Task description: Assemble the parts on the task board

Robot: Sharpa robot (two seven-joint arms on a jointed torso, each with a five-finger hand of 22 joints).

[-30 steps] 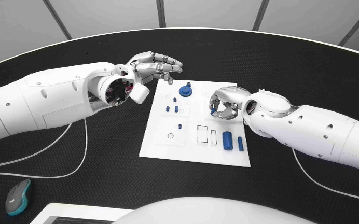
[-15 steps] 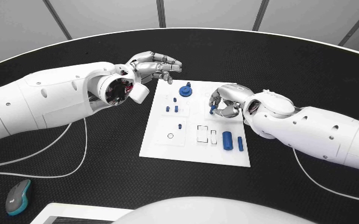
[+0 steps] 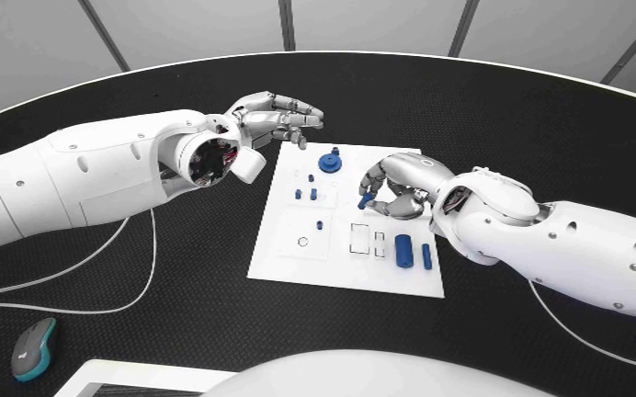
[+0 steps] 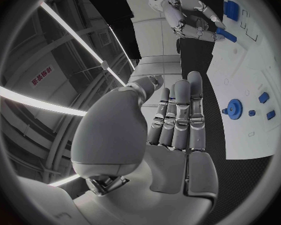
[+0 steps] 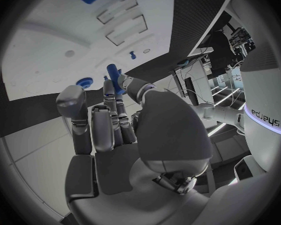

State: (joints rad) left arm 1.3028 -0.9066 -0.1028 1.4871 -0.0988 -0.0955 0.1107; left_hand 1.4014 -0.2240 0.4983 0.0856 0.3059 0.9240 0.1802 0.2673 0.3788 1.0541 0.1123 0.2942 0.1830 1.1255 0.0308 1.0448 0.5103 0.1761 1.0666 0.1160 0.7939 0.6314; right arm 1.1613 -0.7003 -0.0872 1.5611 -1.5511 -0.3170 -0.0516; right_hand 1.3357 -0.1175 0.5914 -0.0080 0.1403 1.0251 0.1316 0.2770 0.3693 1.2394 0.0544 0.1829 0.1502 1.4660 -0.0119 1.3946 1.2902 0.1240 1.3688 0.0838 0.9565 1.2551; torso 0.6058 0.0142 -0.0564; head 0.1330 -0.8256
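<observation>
I'm seeing the flat white task board [image 3: 299,264] lying mid-table on matte black. My right hand [image 3: 395,187] is pinching a small blue cylindrical part [image 3: 366,200] just above the board. My left hand [image 3: 275,119] is hovering curled, holding nothing, off the board's far-left corner.

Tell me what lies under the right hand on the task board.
The right hand pinches a small blue part above the task board. Below its fingertips shows bare white board; whatever lies under the palm and wrist is covered.
</observation>
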